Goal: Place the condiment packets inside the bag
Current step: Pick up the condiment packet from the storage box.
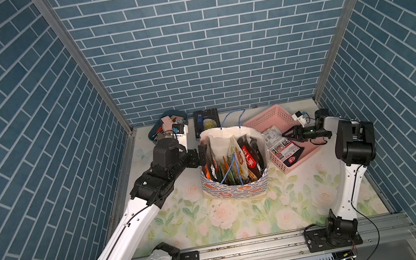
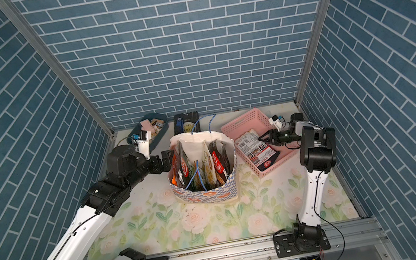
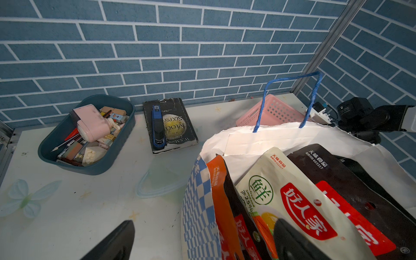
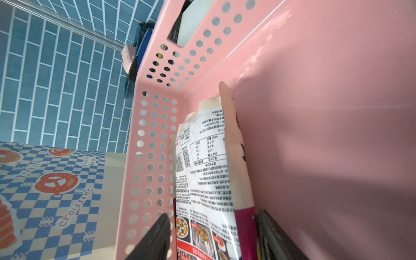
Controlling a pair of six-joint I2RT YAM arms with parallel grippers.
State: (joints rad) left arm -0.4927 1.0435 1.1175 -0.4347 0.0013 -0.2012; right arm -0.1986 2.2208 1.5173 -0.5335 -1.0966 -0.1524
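The bag [image 1: 236, 188] [image 2: 206, 196] stands open mid-table, with several condiment packets [image 1: 237, 157] [image 3: 281, 191] upright inside it. My left gripper [image 1: 203, 154] [image 3: 203, 222] is open astride the bag's left rim, one finger outside the checkered wall and one inside against the packets. Another packet [image 1: 279, 143] [image 4: 202, 168], its white printed back showing, lies in the pink basket [image 1: 264, 117], with a pale and magenta pouch [image 4: 231, 139] against it. My right gripper [image 1: 286, 136] [image 4: 212, 212] reaches into the basket, its jaws close on either side of these pouches with narrow gaps left.
A dark blue tub [image 1: 156, 133] [image 3: 56, 144] of oddments sits at the back left. Next to it, behind the bag, lies a black book [image 1: 207, 122] [image 3: 180, 126] with a blue stapler [image 3: 157, 126] on it. The basket's perforated wall [image 4: 153, 157] stands beside one right finger.
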